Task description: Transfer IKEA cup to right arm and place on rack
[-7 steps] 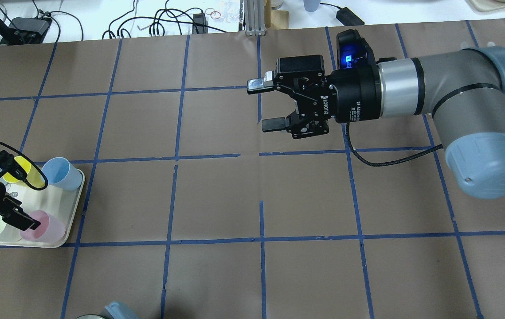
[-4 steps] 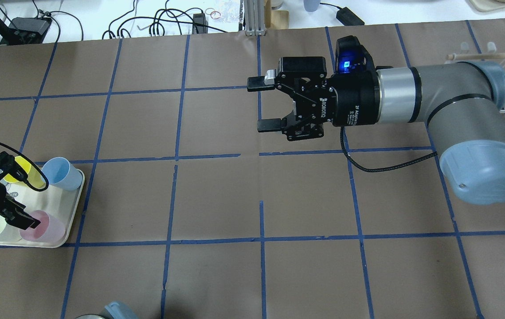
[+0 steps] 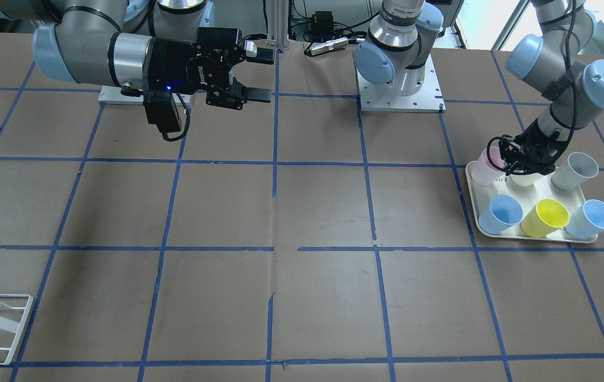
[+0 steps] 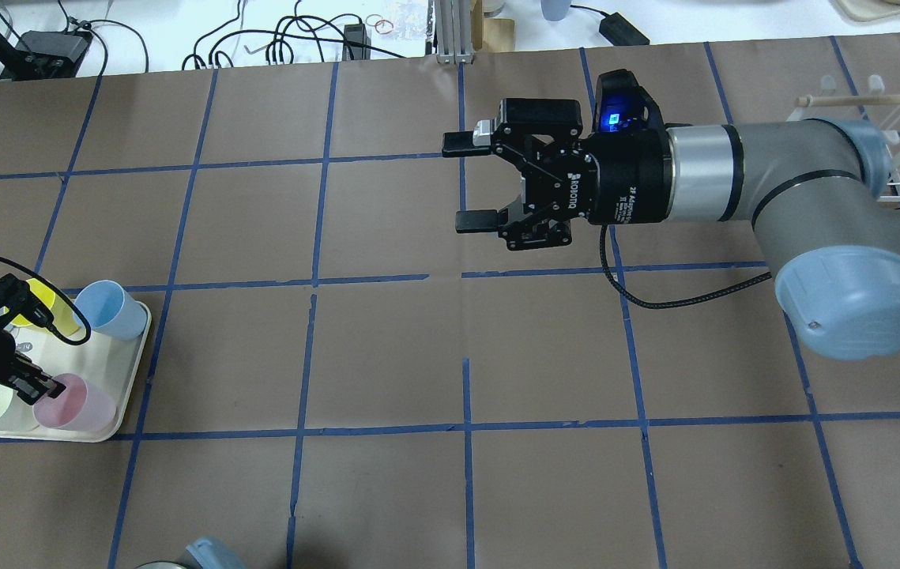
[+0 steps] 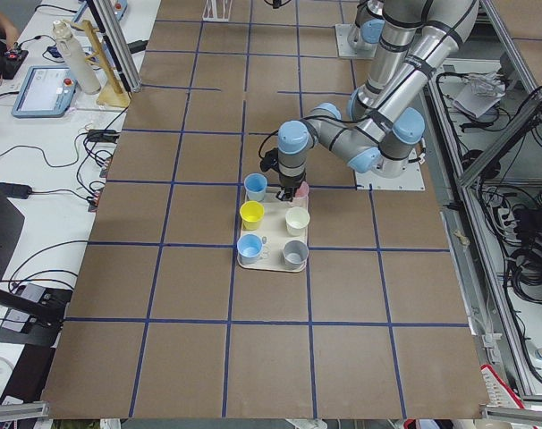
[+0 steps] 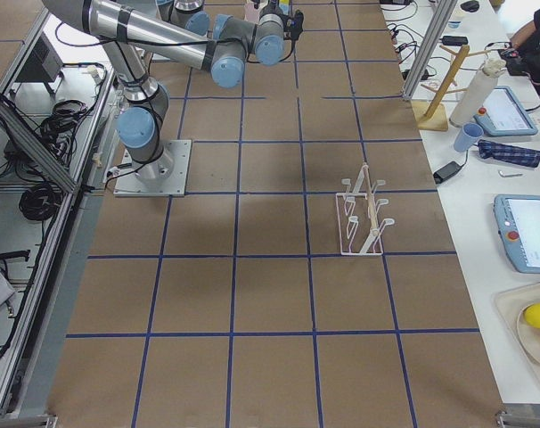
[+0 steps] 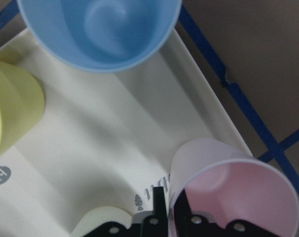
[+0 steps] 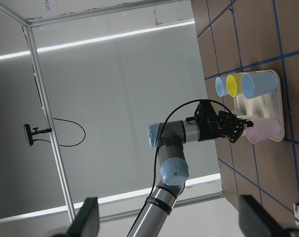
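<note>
Left fingers look pinched on the IKEA cup by its thin rim wall, cream cup just beside them: a lift could slip or clip that neighbour; right fingers hang apart, well away.

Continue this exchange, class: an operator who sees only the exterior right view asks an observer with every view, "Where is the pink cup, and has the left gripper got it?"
Observer: The pink cup stands on the cream tray, at a corner.
Operator: Is the gripper on it?
Observer: The left gripper straddles its rim, one finger outside the wall; I cannot tell if it is clamped.
Operator: And the right gripper?
Observer: The right gripper is open and empty, held above the table.
</note>
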Controlling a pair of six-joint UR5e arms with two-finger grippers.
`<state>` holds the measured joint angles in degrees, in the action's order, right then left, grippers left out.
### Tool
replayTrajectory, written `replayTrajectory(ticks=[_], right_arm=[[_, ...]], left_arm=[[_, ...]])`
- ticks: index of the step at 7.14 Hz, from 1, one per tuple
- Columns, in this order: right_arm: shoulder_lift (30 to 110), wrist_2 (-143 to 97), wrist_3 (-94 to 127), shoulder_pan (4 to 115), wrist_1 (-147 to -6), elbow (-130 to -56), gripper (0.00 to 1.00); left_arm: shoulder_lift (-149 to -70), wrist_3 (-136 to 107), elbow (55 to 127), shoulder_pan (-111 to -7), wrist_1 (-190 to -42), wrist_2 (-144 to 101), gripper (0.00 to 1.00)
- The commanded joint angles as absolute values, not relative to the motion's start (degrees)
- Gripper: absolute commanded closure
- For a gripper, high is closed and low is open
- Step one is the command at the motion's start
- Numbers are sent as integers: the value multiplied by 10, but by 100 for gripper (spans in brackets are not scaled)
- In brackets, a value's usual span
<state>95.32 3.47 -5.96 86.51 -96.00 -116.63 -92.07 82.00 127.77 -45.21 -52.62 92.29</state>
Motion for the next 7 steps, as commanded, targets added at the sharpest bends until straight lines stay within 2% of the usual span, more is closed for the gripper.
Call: replayTrajectory(ticks=[1,3,5,7], right_arm=[[948,22,-70,866,-958,-1167,0],[948,23,-74,868,-957,-1174,0],[948,22,-86,867,-957,-1173,0],[943,-3,-105,867,-958,-1174,0]], left_arm=[[-907,819,1268,-451,-567,900,100],[-876,819,1234,-451,-637,881,100],[-856,815,1135,-452,-854,819,100],[-846,756,1086,-458,-1016,728,100]])
